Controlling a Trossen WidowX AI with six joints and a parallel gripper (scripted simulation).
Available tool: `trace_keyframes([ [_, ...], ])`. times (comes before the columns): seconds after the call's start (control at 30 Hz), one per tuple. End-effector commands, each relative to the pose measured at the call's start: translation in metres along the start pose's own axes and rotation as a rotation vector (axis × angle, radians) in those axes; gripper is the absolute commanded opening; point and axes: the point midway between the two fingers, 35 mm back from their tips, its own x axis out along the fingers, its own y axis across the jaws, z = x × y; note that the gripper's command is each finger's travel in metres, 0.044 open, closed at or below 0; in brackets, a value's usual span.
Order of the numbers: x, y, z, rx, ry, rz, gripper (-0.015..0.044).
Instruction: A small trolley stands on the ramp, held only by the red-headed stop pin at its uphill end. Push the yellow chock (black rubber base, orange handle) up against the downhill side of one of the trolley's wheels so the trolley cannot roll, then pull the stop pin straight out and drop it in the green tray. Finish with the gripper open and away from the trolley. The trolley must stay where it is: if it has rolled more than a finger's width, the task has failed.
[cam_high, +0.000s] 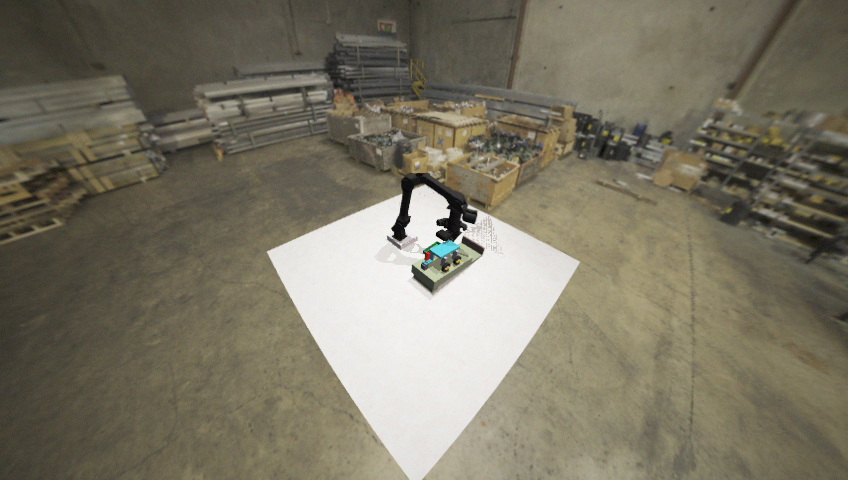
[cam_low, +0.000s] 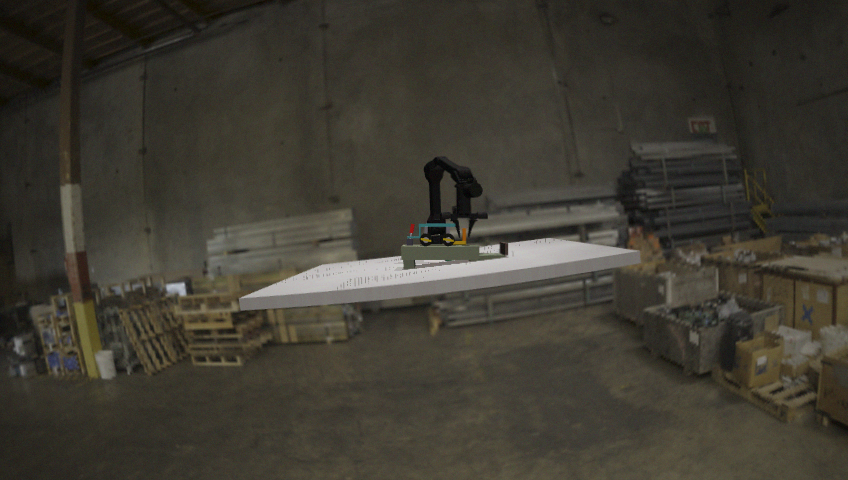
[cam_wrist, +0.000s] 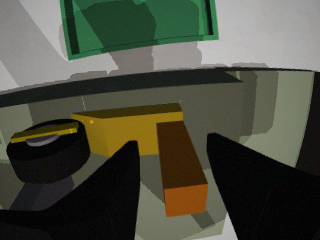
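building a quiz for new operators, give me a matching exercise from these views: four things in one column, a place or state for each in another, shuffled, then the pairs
Things:
1. yellow chock
2. orange handle
3. green tray
4. stop pin

Places or states:
A. standing at the trolley's uphill end
B. between the parted fingers, untouched
C. against a black wheel
D. off the ramp, nothing in it

Pairs: 1-C, 2-B, 3-D, 4-A
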Motion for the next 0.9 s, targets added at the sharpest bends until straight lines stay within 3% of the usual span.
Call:
trace_keyframes([
  [0.0, -0.003, 0.0, 0.0, 0.001, 0.001, 0.002, 0.019],
  [0.7, -0.06, -0.001, 0.001, -0.001, 0.004, 0.006, 0.019],
  [0.83, -0.053, -0.001, 0.002, -0.007, -0.005, 0.005, 0.0295],
  [0.87, -0.053, -0.001, 0.001, -0.006, 0.001, 0.004, 0.0269],
])
